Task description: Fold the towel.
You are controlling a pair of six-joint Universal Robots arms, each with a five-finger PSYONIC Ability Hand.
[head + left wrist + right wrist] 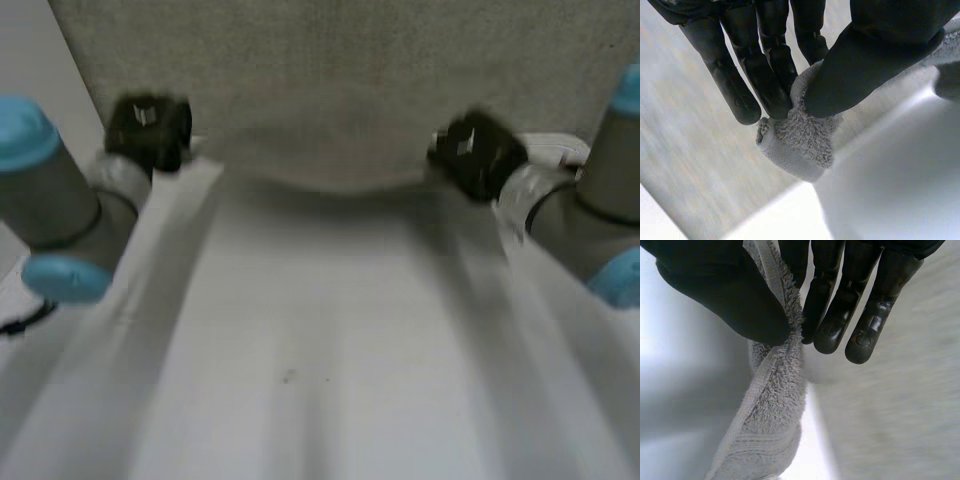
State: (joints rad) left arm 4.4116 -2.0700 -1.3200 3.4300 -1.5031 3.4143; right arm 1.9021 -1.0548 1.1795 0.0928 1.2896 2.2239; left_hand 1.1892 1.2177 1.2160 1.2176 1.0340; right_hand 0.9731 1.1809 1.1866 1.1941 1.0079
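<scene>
A grey towel (pixel 340 90) hangs lifted across the far half of the head view, its near edge sagging between the two hands. My left hand (pixel 150 130) pinches the towel's near left corner (pixel 800 140) between thumb (pixel 875 55) and fingers (pixel 765 75). My right hand (pixel 478 152) pinches the near right corner (pixel 772 410), with the hemmed edge running between its thumb (pixel 730 295) and fingers (pixel 840 305). Both corners are held above the table.
The white table (pixel 320 360) spreads out under and in front of the raised towel. My grey arms with light-blue caps (pixel 25 135) (pixel 625 95) stand at either side.
</scene>
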